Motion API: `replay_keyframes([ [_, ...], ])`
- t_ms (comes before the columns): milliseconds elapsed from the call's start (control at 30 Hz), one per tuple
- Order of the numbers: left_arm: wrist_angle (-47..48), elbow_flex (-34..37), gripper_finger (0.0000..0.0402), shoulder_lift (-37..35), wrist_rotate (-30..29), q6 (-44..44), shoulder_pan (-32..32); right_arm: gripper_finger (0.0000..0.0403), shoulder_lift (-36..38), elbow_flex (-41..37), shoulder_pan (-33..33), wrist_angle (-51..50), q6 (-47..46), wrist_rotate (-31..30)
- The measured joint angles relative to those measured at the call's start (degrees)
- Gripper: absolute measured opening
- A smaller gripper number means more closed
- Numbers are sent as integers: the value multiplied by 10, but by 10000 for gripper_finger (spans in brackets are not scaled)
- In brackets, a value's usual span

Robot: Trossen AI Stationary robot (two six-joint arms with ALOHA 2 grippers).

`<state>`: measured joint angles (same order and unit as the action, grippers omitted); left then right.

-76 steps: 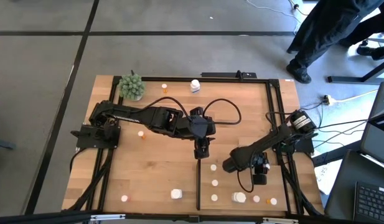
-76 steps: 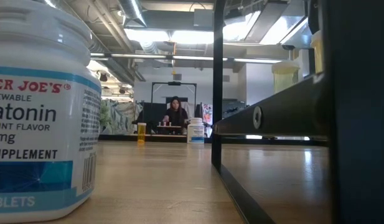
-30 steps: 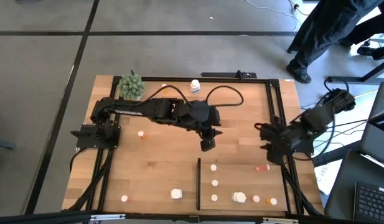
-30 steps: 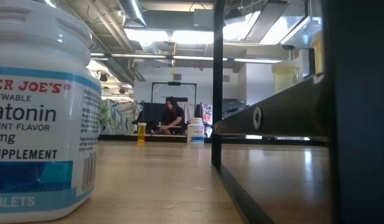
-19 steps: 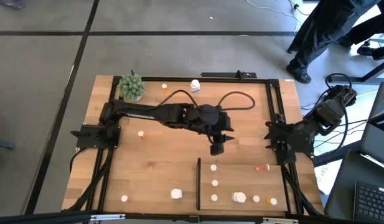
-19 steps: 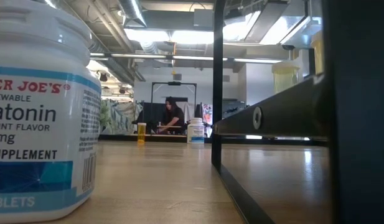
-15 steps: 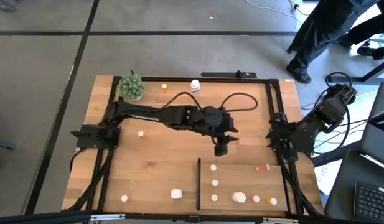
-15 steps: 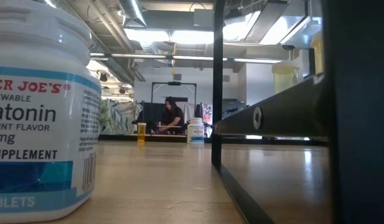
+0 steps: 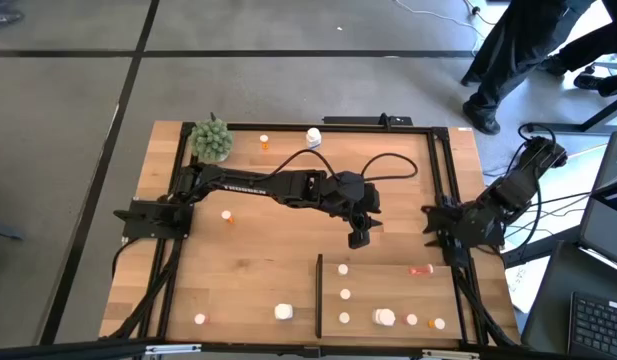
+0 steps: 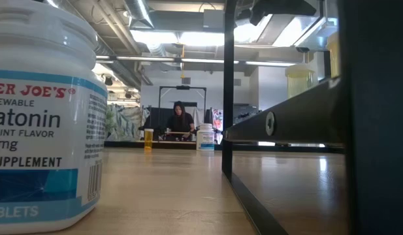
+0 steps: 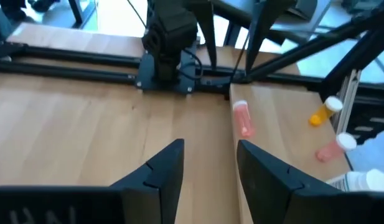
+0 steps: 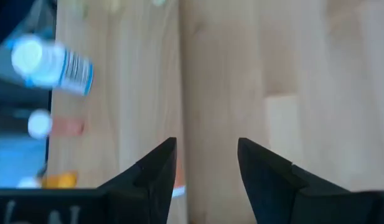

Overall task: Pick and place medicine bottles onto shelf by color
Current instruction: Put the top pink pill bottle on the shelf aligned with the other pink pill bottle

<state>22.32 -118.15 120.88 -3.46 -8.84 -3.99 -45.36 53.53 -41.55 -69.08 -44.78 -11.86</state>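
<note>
The shelf [image 9: 388,295] is a pale wood panel at the near right, with a black strip [image 9: 319,295] along its left side. On it stand small white bottles [image 9: 345,294], a chunkier white one [image 9: 385,318] and orange ones [image 9: 412,320]. One red bottle [image 9: 420,269] [image 11: 243,118] lies on its side. More bottles stand on the tabletop [image 9: 226,214] [image 9: 282,312] [image 9: 312,137]. My left gripper [image 9: 359,240] [image 11: 209,168] hangs open above the table, just beyond the shelf's far left corner. My right gripper [image 9: 430,222] [image 12: 204,163] is open over the right rail. Neither holds anything.
A green spiky plant ball [image 9: 212,138] sits at the far left corner. Black frame rails [image 9: 443,180] run along the table's sides. A big white bottle [image 10: 44,111] fills the low view's left. A person [image 9: 528,50] stands beyond the far right corner.
My left gripper has travelled toward the table's right edge and sunk lower, arriving over the shelf's far left corner. My right arm has drawn back a little toward the right rail. Both grippers stay open, and no bottle has moved.
</note>
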Motion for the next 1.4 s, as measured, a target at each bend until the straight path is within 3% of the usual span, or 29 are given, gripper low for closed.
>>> replay_keyframes([
  [333, 1, 0, 142, 3, 0, 0, 0, 172, -31, -111, 0, 159, 91, 147],
  [1400, 1, 0, 142, 2, 0, -13, -2, 172, -236, -141, 0, 170, 75, 180],
])
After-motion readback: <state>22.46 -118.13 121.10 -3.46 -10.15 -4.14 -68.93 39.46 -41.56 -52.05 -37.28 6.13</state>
